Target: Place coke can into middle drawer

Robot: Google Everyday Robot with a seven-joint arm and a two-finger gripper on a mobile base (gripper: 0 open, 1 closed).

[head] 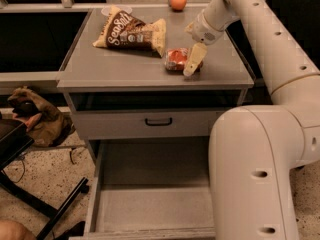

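One red can (175, 59) lies on its side on the flat grey bench (110, 69). One gripper (191, 65) is right against it; whether it grips, I cannot tell. One crinkly bag (131, 32), one round orange (178, 1). One shallow drawer (150, 209) stands open below.

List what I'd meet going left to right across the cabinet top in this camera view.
Snack bag → coke can → gripper, down at the can's right side. The orange, farther back in line with the can, is left out.
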